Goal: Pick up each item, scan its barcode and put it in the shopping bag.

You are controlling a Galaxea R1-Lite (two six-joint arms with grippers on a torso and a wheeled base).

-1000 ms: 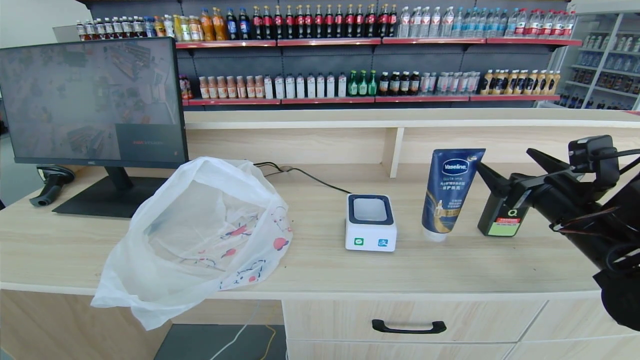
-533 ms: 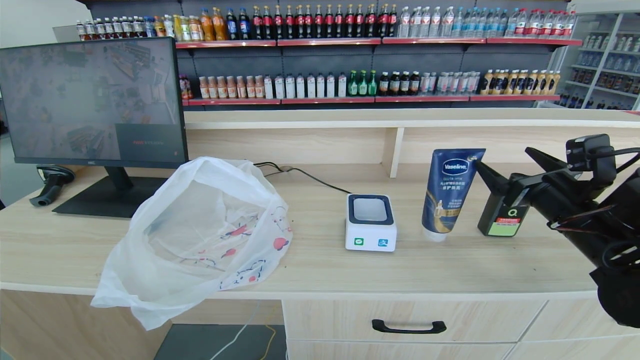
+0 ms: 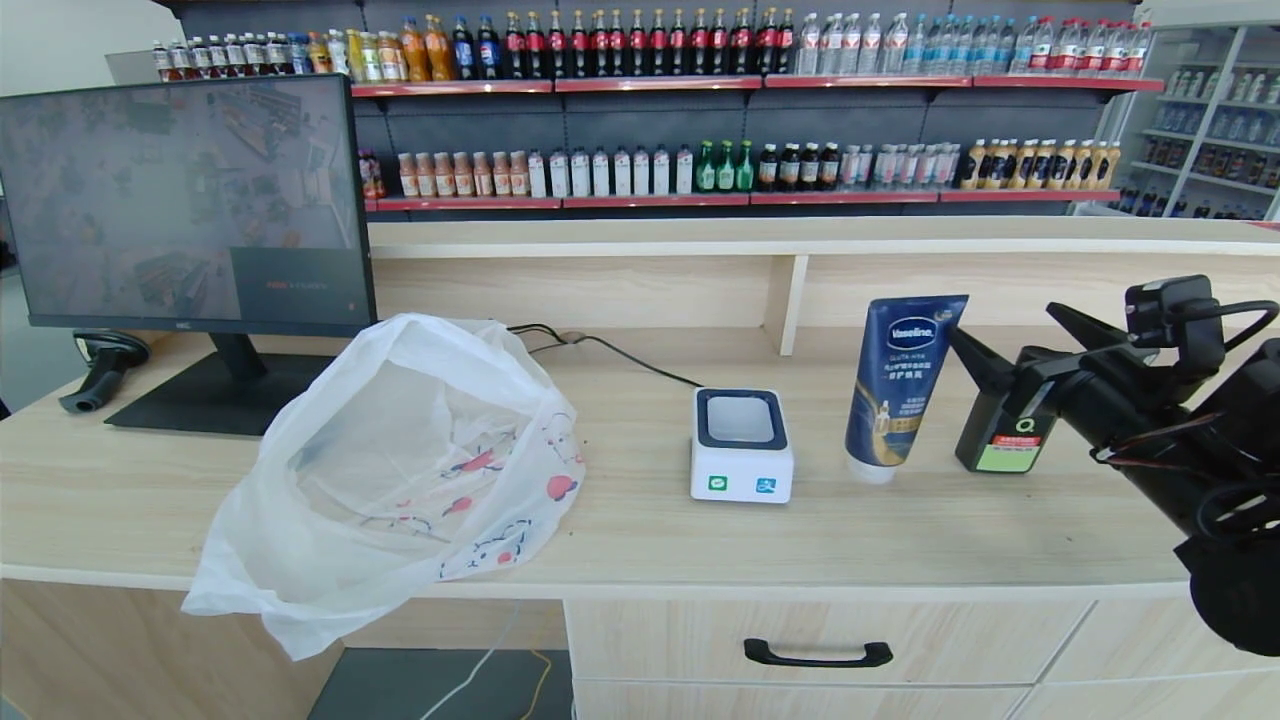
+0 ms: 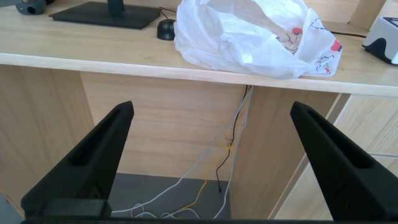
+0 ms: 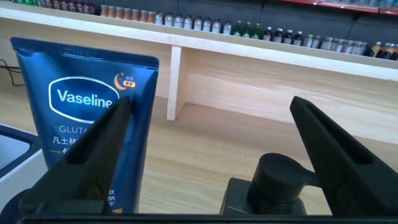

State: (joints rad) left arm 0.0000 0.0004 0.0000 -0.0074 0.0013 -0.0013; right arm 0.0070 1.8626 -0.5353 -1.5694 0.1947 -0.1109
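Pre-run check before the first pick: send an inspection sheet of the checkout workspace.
Surface: wooden counter, no spills seen.
Job's things: white shopping bag open, at left; scanner centre; blue tube standing on its cap, dark bottle beside it, both unbagged.
Clutter: monitor; black handheld device by its stand.
End effectors: right end effector open, at the dark bottle's top; left end effector open, below the counter edge.
Cables: black cable running behind the scanner; loose wires under the counter.
Surroundings: shelves of drinks behind; drawer below.
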